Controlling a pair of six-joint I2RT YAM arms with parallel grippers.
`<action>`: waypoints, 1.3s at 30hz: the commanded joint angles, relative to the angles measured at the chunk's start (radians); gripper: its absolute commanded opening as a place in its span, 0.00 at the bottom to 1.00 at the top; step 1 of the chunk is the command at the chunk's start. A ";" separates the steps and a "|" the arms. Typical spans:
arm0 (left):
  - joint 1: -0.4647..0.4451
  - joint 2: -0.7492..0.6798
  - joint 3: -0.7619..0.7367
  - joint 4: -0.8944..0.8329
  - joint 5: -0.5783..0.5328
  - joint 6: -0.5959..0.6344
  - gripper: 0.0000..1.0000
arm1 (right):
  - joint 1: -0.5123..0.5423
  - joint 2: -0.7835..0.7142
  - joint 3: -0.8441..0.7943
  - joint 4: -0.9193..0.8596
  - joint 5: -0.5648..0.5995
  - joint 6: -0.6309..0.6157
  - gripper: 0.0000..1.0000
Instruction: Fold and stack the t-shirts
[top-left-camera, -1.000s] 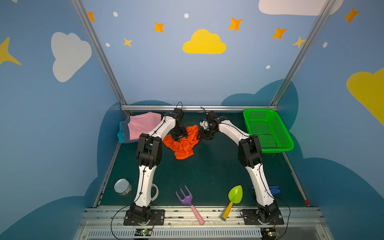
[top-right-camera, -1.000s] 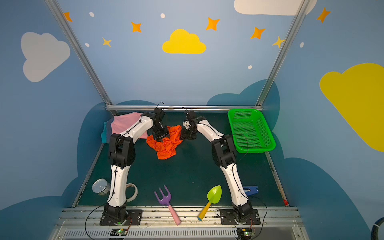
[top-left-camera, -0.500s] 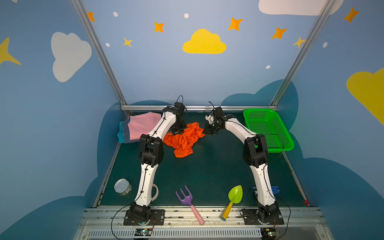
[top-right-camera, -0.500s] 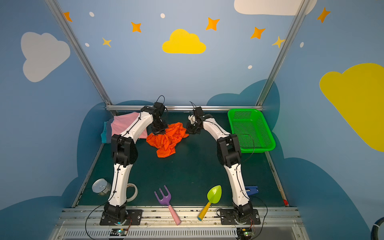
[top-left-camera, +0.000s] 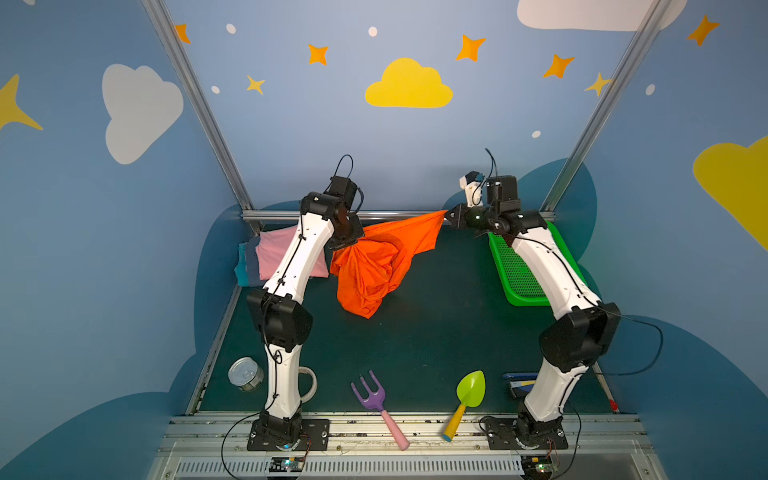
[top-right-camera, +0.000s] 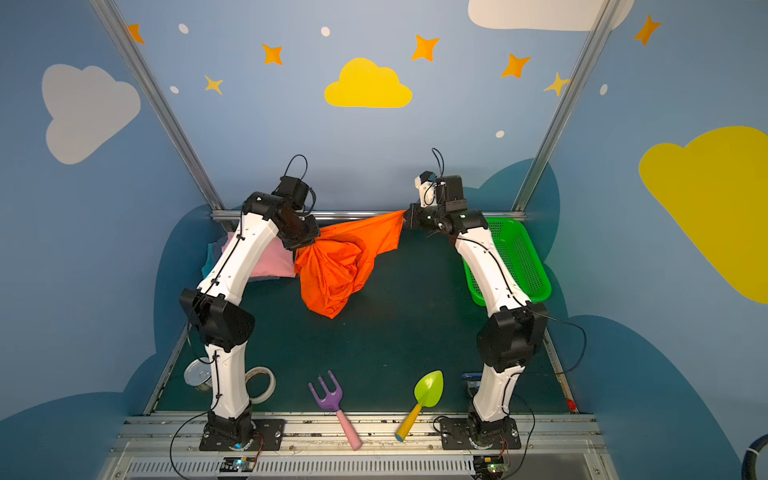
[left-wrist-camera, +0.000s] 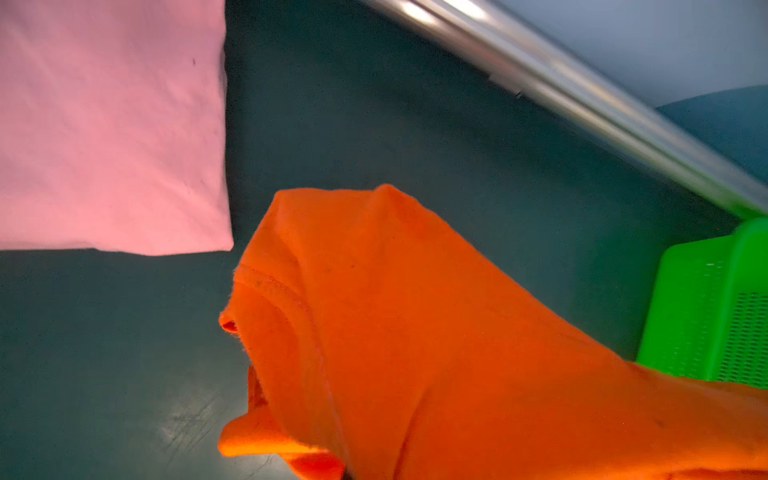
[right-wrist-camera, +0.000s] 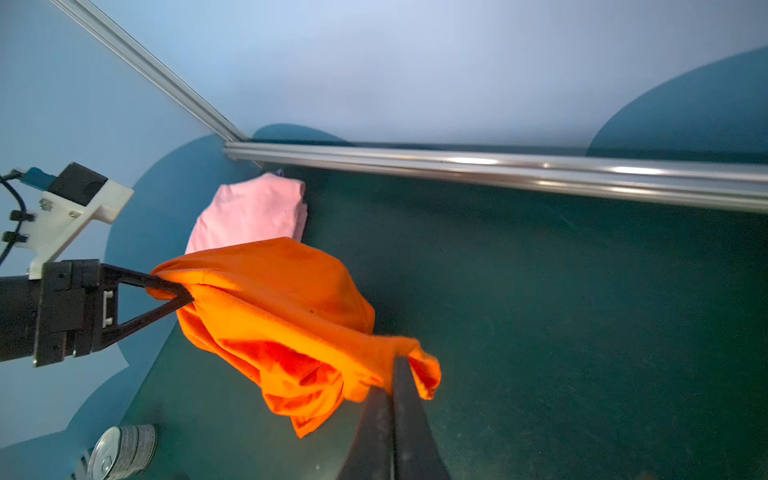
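Grippers on both arms hold the orange t-shirt (top-left-camera: 374, 266) up over the dark table (top-left-camera: 436, 340). The right gripper (top-left-camera: 449, 217) pinches one corner of the cloth, its jaws pressed together on it. The left gripper (right-wrist-camera: 185, 293) clamps a bunched edge in the same way. Between the two grippers the shirt's upper edge runs taut. Below them the rest hangs in a crumpled bundle, and I cannot tell whether its lowest tip touches the table. Beside the left gripper, on its outer side, the folded pink t-shirt (top-left-camera: 272, 249) lies on top of a pile, with grey-blue and teal edges showing beneath it. On the right gripper's outer side, under that arm, sits the green basket (top-left-camera: 519, 274).
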 joint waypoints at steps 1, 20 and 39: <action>0.020 -0.065 -0.012 -0.064 -0.068 -0.005 0.08 | -0.027 -0.126 0.008 0.103 0.114 -0.035 0.00; -0.114 -0.083 -0.160 0.124 0.160 -0.068 0.81 | 0.157 -0.233 -0.102 0.051 0.023 -0.017 0.00; -0.134 0.125 0.046 0.375 0.579 -0.476 0.97 | 0.204 -0.249 -0.124 0.081 -0.076 -0.006 0.00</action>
